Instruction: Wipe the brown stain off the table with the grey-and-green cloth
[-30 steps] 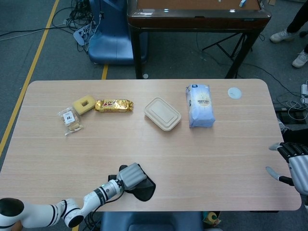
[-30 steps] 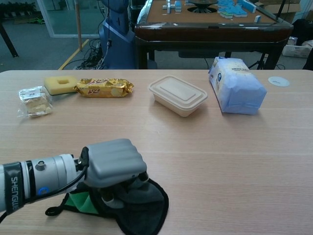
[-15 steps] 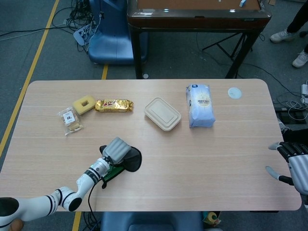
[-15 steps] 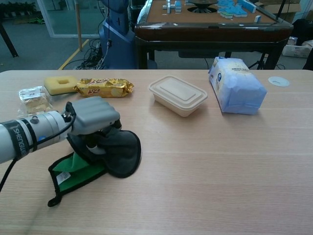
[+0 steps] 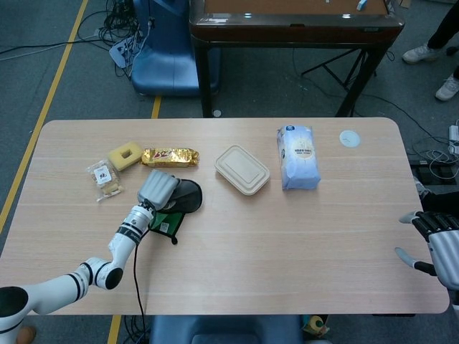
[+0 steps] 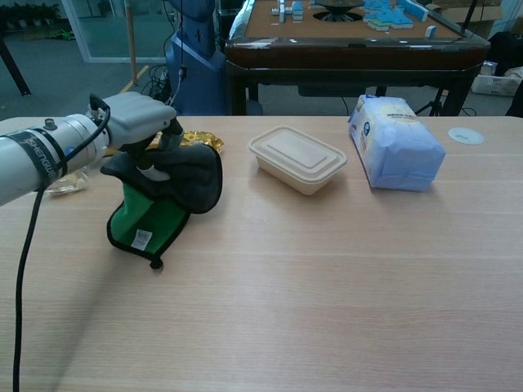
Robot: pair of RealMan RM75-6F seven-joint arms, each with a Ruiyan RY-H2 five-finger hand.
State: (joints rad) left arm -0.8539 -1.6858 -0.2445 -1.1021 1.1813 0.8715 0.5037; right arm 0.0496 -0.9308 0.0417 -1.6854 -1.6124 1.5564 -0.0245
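My left hand (image 5: 158, 188) (image 6: 140, 119) grips the grey-and-green cloth (image 5: 179, 202) (image 6: 167, 194) on the left half of the table (image 5: 237, 244), just in front of the gold snack pack (image 5: 169, 156) (image 6: 202, 140). The cloth's dark grey part bunches under the fingers and its green side (image 6: 147, 224) with a white label trails toward me on the tabletop. No brown stain shows on the wood in either view. My right hand (image 5: 439, 246) hangs past the table's right edge, fingers apart, holding nothing; only the head view shows it.
Behind the cloth lie a yellow sponge (image 5: 125, 155), a clear bag of biscuits (image 5: 104, 179) (image 6: 57, 178), a beige lidded box (image 5: 242, 170) (image 6: 297, 158), a blue-white packet (image 5: 297, 158) (image 6: 395, 141) and a white disc (image 5: 349, 138) (image 6: 466, 135). A dark table (image 5: 294, 29) stands beyond.
My left hand has dragged the cloth from the near front edge away from me and leftward, up to the gold snack pack. The right hand has not moved.
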